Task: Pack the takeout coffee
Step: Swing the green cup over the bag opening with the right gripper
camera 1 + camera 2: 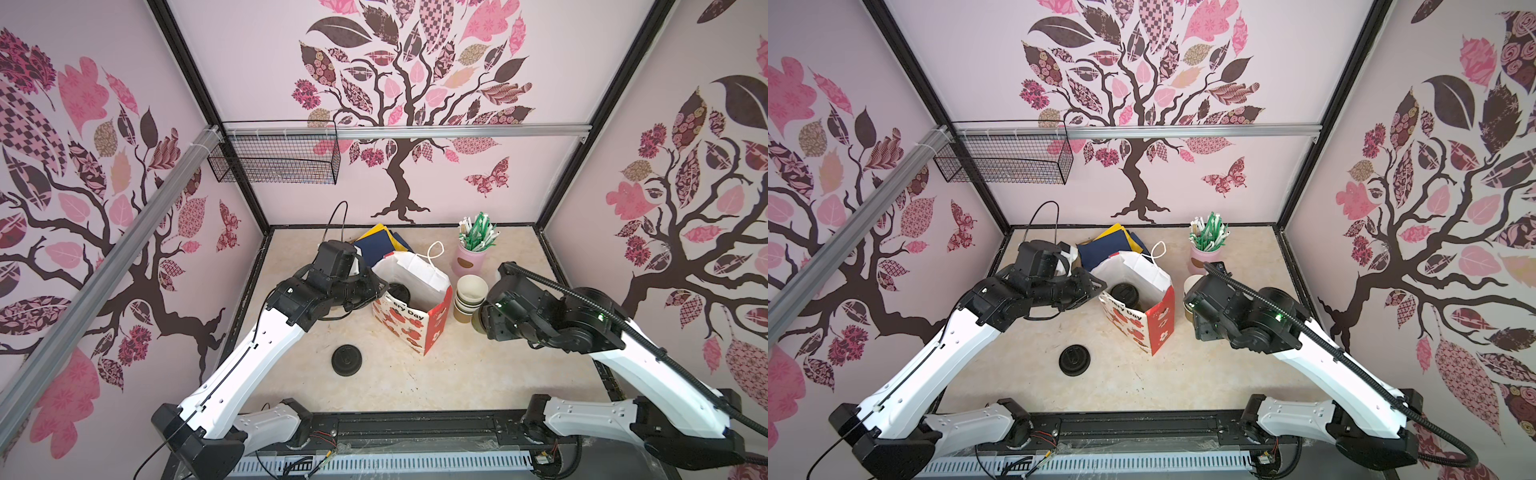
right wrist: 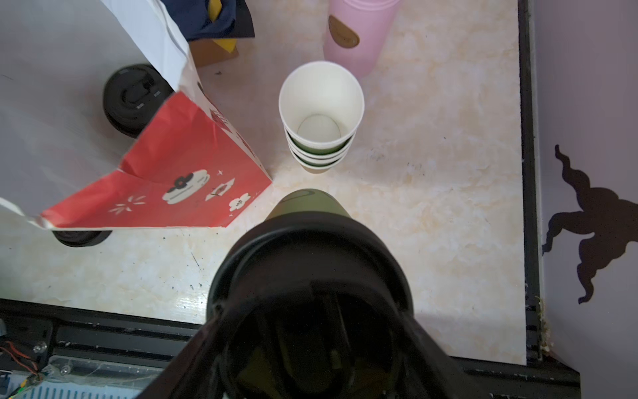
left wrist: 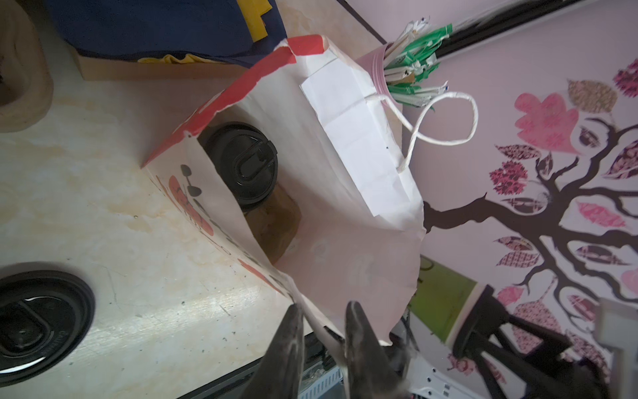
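A red and white paper bag (image 1: 415, 328) stands open mid-table. Inside it, one takeout coffee cup with a black lid (image 3: 241, 162) stands upright; the lid also shows in both top views (image 1: 401, 291) (image 1: 1125, 293). My left gripper (image 3: 322, 305) is at the bag's left rim, its fingers narrowed with the paper edge between them. My right gripper (image 2: 310, 311) is shut on a second takeout coffee cup, with its black lid (image 2: 310, 262) close to the camera and its green body (image 2: 307, 203) beyond. It holds the cup just right of the bag (image 2: 165, 193), above the table.
A loose black lid (image 1: 347, 360) lies on the table in front of the bag. Nested lidless cups (image 1: 469, 297) stand right of the bag, just behind the held cup. A pink holder of straws (image 1: 471, 257) stands behind them. Blue and yellow cloths (image 1: 380, 245) lie at the back.
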Controlling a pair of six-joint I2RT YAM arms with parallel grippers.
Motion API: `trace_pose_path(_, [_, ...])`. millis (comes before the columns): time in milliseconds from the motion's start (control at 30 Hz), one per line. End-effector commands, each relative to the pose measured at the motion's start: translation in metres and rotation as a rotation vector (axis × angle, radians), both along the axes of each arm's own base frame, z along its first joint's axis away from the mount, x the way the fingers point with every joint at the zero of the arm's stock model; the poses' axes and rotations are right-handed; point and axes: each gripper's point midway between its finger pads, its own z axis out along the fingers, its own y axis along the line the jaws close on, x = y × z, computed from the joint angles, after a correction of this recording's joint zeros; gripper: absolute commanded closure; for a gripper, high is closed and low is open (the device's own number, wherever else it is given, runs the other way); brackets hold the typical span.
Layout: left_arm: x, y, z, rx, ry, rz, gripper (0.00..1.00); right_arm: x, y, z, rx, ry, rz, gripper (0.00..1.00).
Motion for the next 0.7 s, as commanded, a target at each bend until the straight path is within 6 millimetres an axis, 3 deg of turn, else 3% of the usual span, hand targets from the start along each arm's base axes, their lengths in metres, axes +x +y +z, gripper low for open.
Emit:
trace_pose_path(0, [-0.002, -0.001, 0.01, -0.006, -0.029, -0.017, 0.82, 0.003, -0.009, 0.031, 0.006, -0.077, 0.011, 0.33])
trace_pose_path(200, [-0.003, 0.0, 0.006, 0.001, -0.023, -0.018, 0.87, 0.008, -0.008, 0.076, 0.062, -0.181, 0.041, 0.34])
trace_pose_path(400, [-0.004, 0.001, 0.006, 0.004, -0.023, -0.015, 0.87, 0.017, 0.012, 0.115, 0.095, -0.244, 0.124, 0.34])
trace_pose_path(533, [-0.003, 0.004, 0.01, 0.006, -0.034, -0.002, 0.8, 0.021, 0.037, 0.133, 0.133, -0.258, 0.216, 0.34])
trace_pose_path(667, [-0.003, 0.007, 0.011, 0.011, -0.038, 0.014, 0.67, 0.024, 0.068, 0.142, 0.185, -0.25, 0.318, 0.35])
